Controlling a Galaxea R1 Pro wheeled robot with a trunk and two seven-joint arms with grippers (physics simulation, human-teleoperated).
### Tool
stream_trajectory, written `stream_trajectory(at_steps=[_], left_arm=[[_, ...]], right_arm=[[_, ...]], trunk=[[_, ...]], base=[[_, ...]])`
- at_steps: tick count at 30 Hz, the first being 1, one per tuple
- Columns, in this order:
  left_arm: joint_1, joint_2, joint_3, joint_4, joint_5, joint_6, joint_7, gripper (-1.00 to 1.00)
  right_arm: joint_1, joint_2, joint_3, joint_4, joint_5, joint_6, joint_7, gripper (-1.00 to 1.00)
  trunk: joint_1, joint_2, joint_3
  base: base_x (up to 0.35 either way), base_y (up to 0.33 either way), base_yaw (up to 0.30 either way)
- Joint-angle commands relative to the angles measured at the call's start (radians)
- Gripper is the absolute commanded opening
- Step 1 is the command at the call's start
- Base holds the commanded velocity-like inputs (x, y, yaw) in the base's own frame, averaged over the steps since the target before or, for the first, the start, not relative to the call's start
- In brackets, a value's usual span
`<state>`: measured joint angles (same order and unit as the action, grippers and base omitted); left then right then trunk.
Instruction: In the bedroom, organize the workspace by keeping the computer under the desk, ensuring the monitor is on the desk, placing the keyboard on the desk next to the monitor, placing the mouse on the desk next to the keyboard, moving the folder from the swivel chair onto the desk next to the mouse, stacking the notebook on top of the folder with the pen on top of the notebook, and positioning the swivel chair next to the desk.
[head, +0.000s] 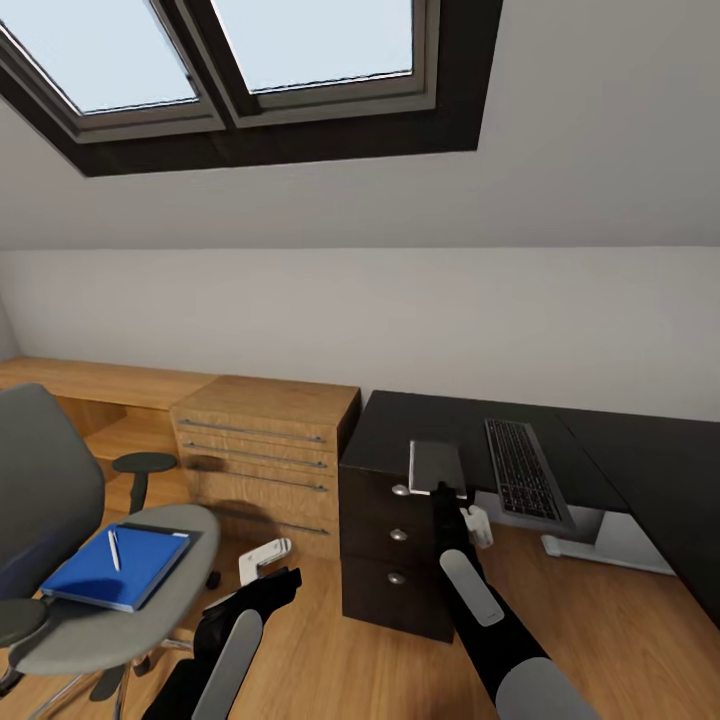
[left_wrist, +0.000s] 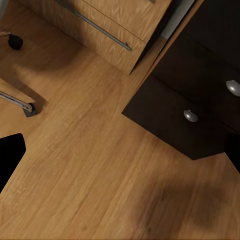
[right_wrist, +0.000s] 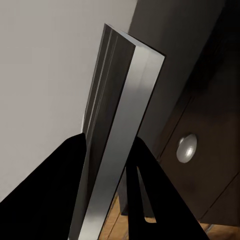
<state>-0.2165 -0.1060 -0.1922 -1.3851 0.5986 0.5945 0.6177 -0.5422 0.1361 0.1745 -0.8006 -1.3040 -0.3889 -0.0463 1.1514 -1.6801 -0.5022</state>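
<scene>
— Wood first: what's the biggest thing on that light wood floor (head: 600, 620)?

— The desk (head: 640, 460), black-topped, at the right under the sloped white ceiling. Its black drawer unit (head: 395, 560) with round silver knobs faces the robot.

— And the swivel chair (head: 45, 480)?

— At the left, well apart from the desk. Grey seat and back, with a light-wood drawer chest (head: 265, 450) standing between it and the desk.

— What's on the desk?

— The keyboard (head: 525, 470), lying with its long side running away from the robot, near the front edge.

— The folder (head: 130, 570)?

— Bright blue, flat on the chair seat. The pen (head: 114, 549), a thin white stick, lies on top of it.

— Where's the notebook (head: 436, 464)?

— In the right gripper (head: 441, 492), held up edgewise at the desk's near left corner, above the drawer unit and just left of the keyboard. Whether it touches the desktop, I cannot tell.

— Firmly gripped?

— The right wrist view shows the thin grey slab (right_wrist: 120, 125) between two black fingers (right_wrist: 55, 195), one pressed to each face, with a silver knob (right_wrist: 186, 148) beyond it.

— The left gripper (head: 278, 586)?

— Low over the floor, between the chair and the drawer unit, holding nothing I can see. Two dark fingers show in its wrist view, one at the left edge and one at the right; its jaws are wide apart.
</scene>
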Motion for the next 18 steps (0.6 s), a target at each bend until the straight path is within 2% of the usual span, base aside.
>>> stream_trajectory(at_steps=[1, 8, 18], left_arm=[[-0.001, 0.000, -0.001, -0.001, 0.010, 0.001, 0.010, 1.00], [0.000, 0.000, -0.002, -0.001, 0.010, 0.001, 0.011, 1.00], [-0.001, 0.002, -0.003, 0.001, 0.011, 0.001, 0.009, 1.00]], right_arm=[[-0.001, -0.001, 0.004, -0.001, -0.003, -0.007, -0.004, -1.00], [-0.001, -0.001, 0.005, 0.000, 0.002, -0.008, -0.004, -1.00], [-0.001, -0.001, 0.005, 0.000, 0.003, -0.008, -0.005, -1.00]], trunk=[[0.004, -0.008, -0.004], [0.031, -0.057, -0.026], [0.031, -0.057, -0.026]], base=[[0.000, 0.000, 0.000], [0.000, 0.000, 0.000], [0.000, 0.000, 0.000]])
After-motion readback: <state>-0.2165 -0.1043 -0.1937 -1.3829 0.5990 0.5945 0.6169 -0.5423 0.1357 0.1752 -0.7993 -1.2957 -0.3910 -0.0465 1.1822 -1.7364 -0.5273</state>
